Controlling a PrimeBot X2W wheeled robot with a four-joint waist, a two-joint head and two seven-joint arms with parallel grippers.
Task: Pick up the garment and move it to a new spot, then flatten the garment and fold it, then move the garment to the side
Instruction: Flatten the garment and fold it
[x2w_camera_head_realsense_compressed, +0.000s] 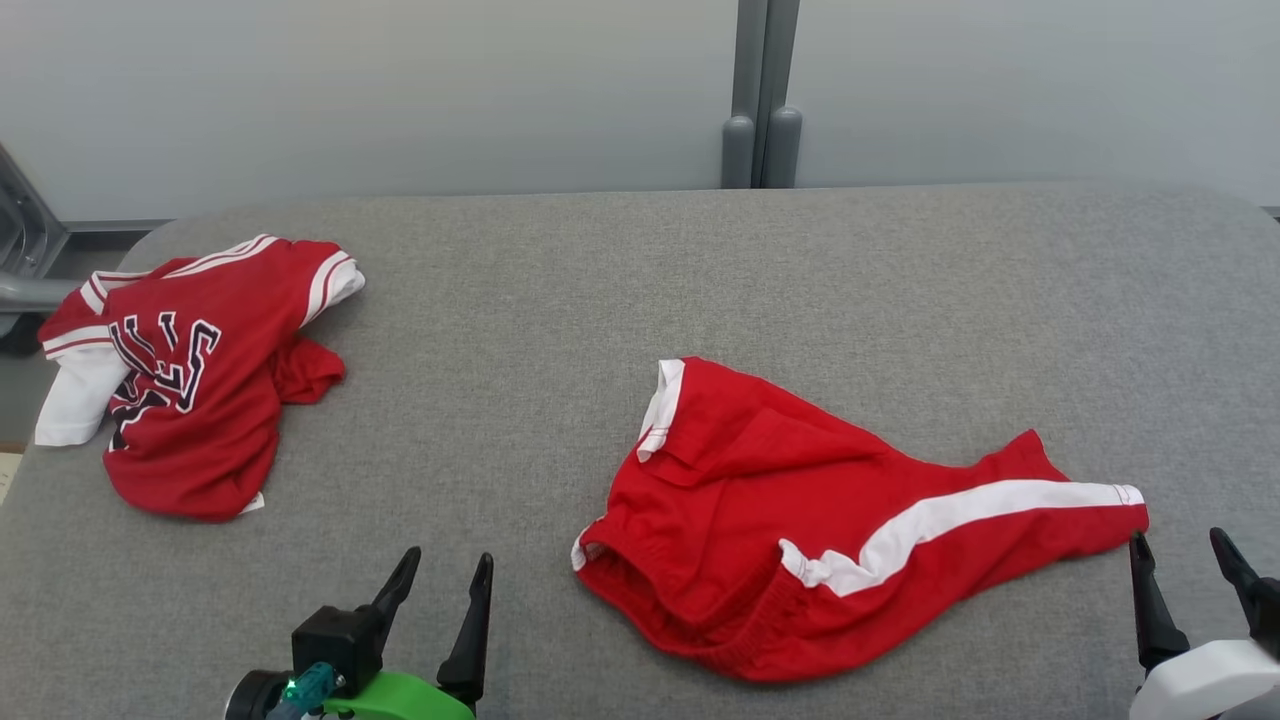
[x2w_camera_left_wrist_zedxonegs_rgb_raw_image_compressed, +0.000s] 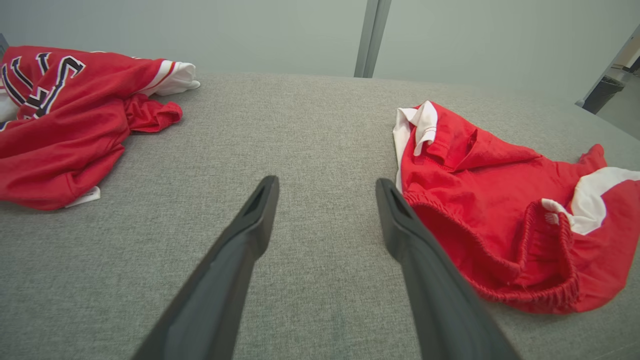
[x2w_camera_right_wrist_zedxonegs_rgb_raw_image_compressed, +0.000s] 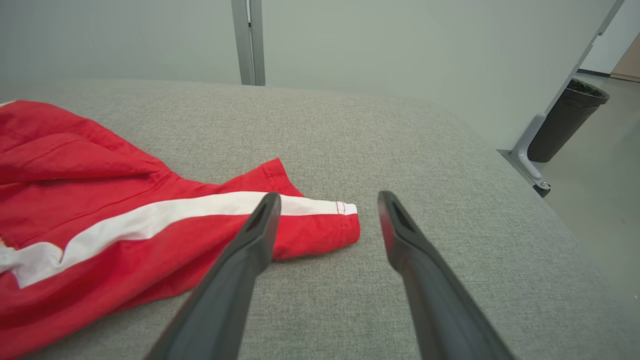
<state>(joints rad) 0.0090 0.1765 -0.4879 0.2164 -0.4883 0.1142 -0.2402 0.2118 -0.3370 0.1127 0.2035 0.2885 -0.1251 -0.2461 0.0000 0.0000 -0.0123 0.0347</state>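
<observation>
The garment nearest me is a crumpled pair of red shorts (x2w_camera_head_realsense_compressed: 800, 500) with a white side stripe, lying right of centre on the grey fabric surface (x2w_camera_head_realsense_compressed: 600, 280). Its elastic waistband faces the front. My left gripper (x2w_camera_head_realsense_compressed: 447, 560) hovers open at the lower left, and in the left wrist view the shorts (x2w_camera_left_wrist_zedxonegs_rgb_raw_image_compressed: 500, 200) lie just right of that gripper (x2w_camera_left_wrist_zedxonegs_rgb_raw_image_compressed: 327, 185). My right gripper (x2w_camera_head_realsense_compressed: 1178, 540) stands open at the lower right. In its wrist view the striped leg hem of the shorts (x2w_camera_right_wrist_zedxonegs_rgb_raw_image_compressed: 320, 225) lies just ahead of and between the open gripper (x2w_camera_right_wrist_zedxonegs_rgb_raw_image_compressed: 328, 197) fingers.
A second red garment, a jersey (x2w_camera_head_realsense_compressed: 200, 400) with white trim and dark lettering, lies bunched at the far left, also visible as the jersey (x2w_camera_left_wrist_zedxonegs_rgb_raw_image_compressed: 60, 125) in the left wrist view. A grey post (x2w_camera_head_realsense_compressed: 760, 100) stands behind the surface. A black bin (x2w_camera_right_wrist_zedxonegs_rgb_raw_image_compressed: 565, 120) sits on the floor past the right edge.
</observation>
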